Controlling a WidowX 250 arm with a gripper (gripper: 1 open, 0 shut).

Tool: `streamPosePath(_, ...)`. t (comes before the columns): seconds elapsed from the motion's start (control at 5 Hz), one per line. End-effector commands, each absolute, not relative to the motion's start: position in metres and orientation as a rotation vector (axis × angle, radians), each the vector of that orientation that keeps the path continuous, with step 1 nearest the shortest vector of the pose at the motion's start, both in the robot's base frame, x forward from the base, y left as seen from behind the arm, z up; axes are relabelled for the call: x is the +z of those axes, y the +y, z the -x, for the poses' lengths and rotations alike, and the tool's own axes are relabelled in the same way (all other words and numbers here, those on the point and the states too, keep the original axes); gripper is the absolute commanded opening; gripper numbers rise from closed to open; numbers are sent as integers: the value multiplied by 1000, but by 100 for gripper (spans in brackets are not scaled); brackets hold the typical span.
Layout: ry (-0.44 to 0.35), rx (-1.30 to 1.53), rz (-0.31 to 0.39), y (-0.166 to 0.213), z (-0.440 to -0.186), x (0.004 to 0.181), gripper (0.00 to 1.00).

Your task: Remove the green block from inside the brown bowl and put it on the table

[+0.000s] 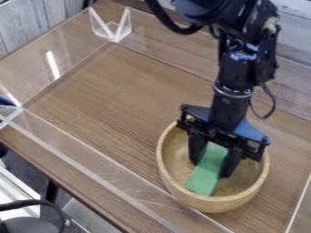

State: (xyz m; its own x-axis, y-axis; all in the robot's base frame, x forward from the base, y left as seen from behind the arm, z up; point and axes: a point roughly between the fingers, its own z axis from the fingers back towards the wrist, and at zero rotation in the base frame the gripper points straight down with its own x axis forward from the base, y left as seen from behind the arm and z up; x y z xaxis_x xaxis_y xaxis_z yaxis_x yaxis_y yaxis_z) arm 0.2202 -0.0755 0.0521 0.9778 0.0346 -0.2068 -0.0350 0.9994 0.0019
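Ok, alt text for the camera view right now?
A black gripper reaches down into the brown bowl, its fingers closed on the green block. The bowl sits on the wooden table.

green block [210, 173] bright solid green; brown bowl [243, 197] light tan, faint grain; table [109, 100] brown woodgrain stripes; gripper [221, 148] mostly black, kinda glossy
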Motion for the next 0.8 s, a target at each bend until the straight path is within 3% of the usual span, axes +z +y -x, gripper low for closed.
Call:
streamPosePath(0.0, 136, 52, 21, -72, -228, 79, 0)
streamPosePath(0.6, 95, 26, 69, -50, -238, 108, 0)
